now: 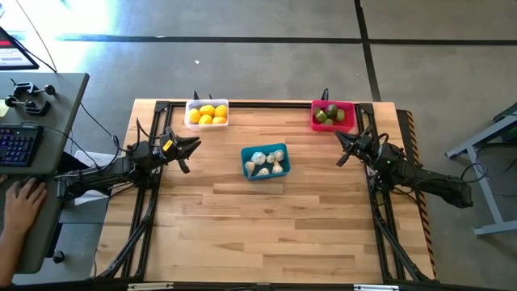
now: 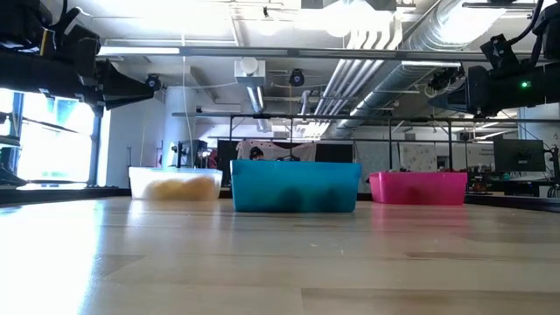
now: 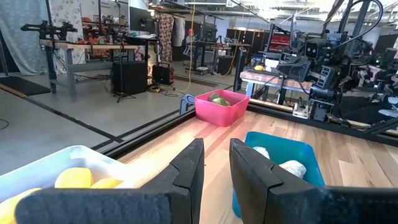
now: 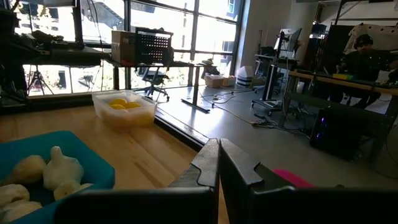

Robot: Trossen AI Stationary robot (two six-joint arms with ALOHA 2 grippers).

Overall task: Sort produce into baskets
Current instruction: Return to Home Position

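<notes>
Three baskets stand on the wooden table. The white basket (image 1: pixel 207 113) at the far left holds yellow lemons (image 3: pixel 78 179). The pink basket (image 1: pixel 334 115) at the far right holds green fruits (image 3: pixel 219 99). The teal basket (image 1: pixel 266 162) in the middle holds whitish garlic bulbs (image 4: pixel 59 169). My left gripper (image 1: pixel 192 150) hovers left of the teal basket, slightly open and empty (image 3: pixel 216 155). My right gripper (image 1: pixel 341 150) hovers right of the teal basket, below the pink basket in the picture, shut and empty (image 4: pixel 219 155). No loose produce shows on the table.
Black frame rails (image 1: pixel 153 202) run along the table's left, right and far edges. A grey desk with a keyboard (image 1: pixel 16 145) stands left of the table, with a person's hand (image 1: pixel 24 202) on it. Bare wood (image 1: pixel 266 234) lies across the near half.
</notes>
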